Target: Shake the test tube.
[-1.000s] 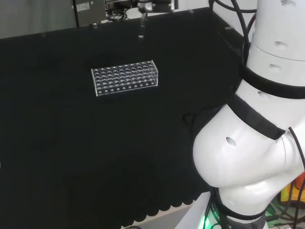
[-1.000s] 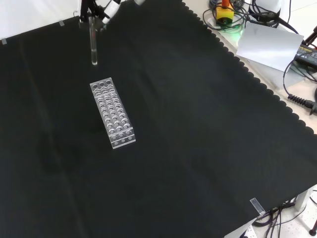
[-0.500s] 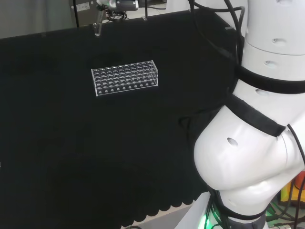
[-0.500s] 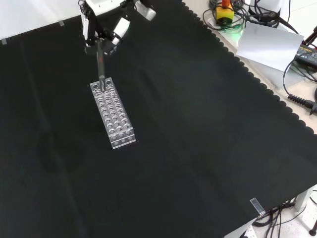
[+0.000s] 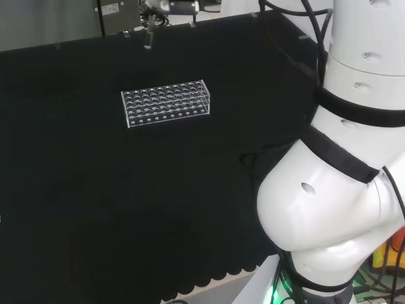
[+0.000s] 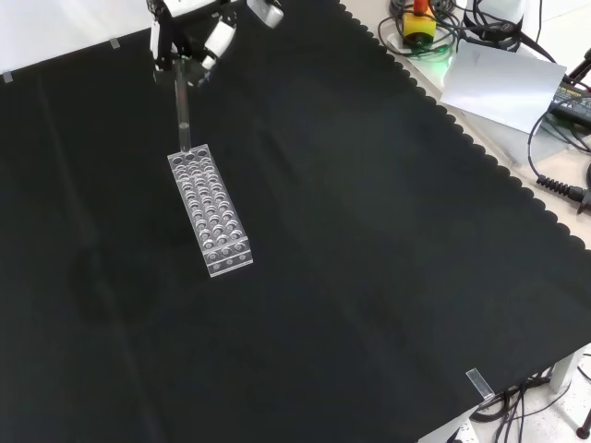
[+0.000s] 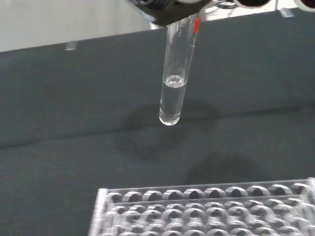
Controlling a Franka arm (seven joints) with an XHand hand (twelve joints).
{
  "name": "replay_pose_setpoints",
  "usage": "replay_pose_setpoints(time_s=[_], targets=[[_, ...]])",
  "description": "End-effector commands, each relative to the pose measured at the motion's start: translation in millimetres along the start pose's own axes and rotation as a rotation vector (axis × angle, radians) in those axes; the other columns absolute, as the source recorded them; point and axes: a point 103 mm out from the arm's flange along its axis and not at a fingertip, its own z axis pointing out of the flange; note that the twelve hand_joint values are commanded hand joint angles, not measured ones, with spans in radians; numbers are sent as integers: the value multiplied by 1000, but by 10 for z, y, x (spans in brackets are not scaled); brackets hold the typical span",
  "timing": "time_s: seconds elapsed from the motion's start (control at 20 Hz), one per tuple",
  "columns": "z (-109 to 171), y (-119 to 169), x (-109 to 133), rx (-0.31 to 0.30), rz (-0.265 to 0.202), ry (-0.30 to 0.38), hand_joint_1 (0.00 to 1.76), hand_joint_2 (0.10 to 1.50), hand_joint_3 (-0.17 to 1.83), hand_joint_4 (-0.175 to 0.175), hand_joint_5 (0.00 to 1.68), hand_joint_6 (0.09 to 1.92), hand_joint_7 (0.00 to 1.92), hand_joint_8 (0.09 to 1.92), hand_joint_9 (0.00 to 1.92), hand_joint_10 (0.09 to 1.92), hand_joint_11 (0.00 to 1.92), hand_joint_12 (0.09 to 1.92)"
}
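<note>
The hand hangs above the cloth with its fingers curled round the top of a clear test tube. In the wrist view the test tube hangs upright in the air with a little clear liquid in its rounded lower end. In the head view the hand shows at the top edge with the tube below it. A clear plastic tube rack lies on the cloth below and in front of the tube; in the head view the rack lies nearer than the hand. The rack looks unfilled.
Black cloth covers the bench, with a scalloped edge at the front view's right. Cables, a grey sheet and a yellow-topped device lie beyond that edge. The arm's white links take up the head view's right side.
The held tube swung left in the head view, then partway back right. In the front view it dipped toward the rack and has since lifted slightly.
</note>
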Motion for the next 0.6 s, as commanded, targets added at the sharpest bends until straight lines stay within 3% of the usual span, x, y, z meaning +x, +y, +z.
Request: replay_pose_setpoints(time_s=[0.05,0.35,0.6], targets=[[-22,-130,-748,11,120,-81,1236,1031,-175,-175,1459,174,1767,454,1707,532,1312,798],[-82,-234,-1184,11,196,-136,1236,1031,-175,-175,1460,172,1768,453,1706,534,1311,799],[-129,-259,-1285,7,219,-144,1236,1031,-175,-175,1460,171,1768,453,1705,535,1311,799]])
